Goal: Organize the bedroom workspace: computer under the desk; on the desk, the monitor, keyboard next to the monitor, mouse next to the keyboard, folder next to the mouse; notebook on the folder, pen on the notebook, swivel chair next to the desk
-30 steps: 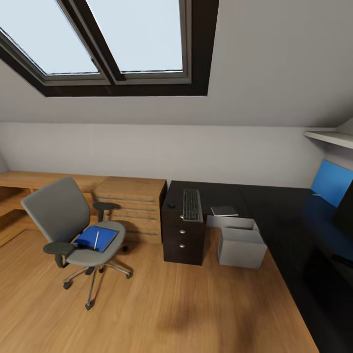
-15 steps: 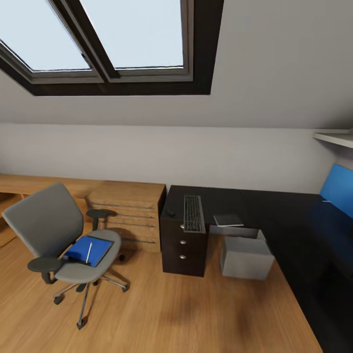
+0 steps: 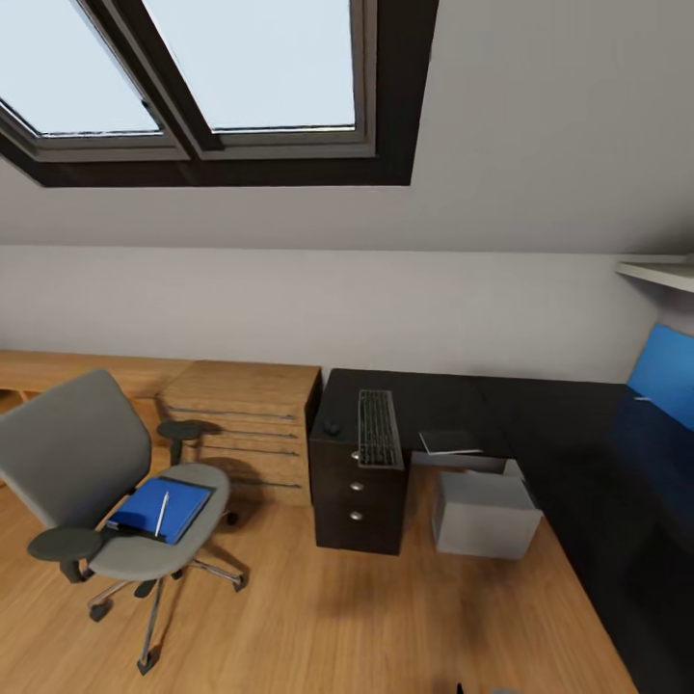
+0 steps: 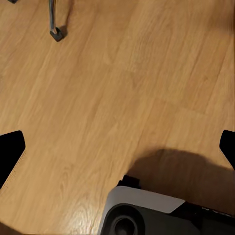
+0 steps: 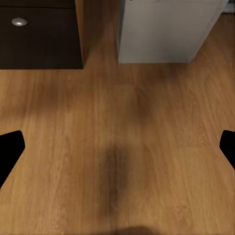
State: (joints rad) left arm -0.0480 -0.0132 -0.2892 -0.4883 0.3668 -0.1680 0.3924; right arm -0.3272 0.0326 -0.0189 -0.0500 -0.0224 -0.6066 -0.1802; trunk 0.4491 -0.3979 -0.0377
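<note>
At lower left of my head view, the grey swivel chair [image 3: 92, 482] carrying the bright blue folder [image 3: 159, 509] has slid leftward because my camera swung right; both tools [image 4: 117, 147] [image 5: 117, 147] hang spread open over the plank floor [image 3: 318, 617], so the pickup is not yet begun

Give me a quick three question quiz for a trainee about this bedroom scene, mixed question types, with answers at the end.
1. True or false: the flat bright blue folder lies on the seat of the grey upholstered swivel chair.
2. Which lies on the black desk between the small black mouse and the thin grey-white notebook? A) monitor B) slim dark-keyed keyboard C) pen
3. Fill in: the light grey boxy computer stands on the wooden ____.

Key: 1 true; 2 B; 3 floor.
</note>
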